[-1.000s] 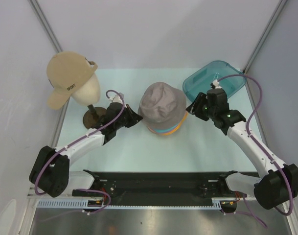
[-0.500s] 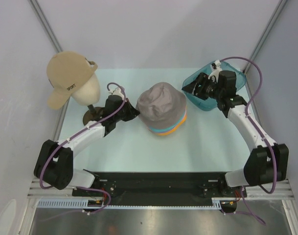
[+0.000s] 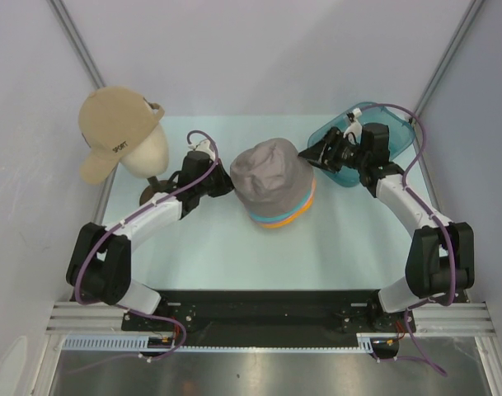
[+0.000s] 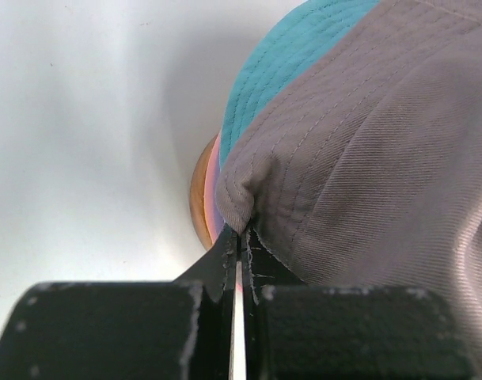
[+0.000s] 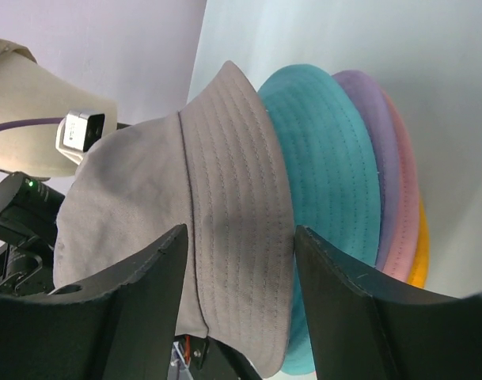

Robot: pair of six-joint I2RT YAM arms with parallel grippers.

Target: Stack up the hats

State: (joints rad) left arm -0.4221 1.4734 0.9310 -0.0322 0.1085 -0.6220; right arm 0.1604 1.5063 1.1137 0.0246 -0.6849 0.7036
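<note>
Left claw (image 4: 239,237) clamped shut on the brim of the soft grey-taupe cloth bucket hat (image 3: 271,173). Right claw (image 5: 241,237) is open, opposite brim between its fingers. Hat tops the teal-lilac-pink-orange hat stack (image 5: 359,182) between my claws. Risk: a one-sided pull skews it or drags the stack across the worktop (image 3: 341,239).

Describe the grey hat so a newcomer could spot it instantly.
On the pale table, right of the capped mannequin head, sits a stack of hats. The grey-taupe hat tops it, crown fully visible; those beneath show only coloured brim edges.
</note>
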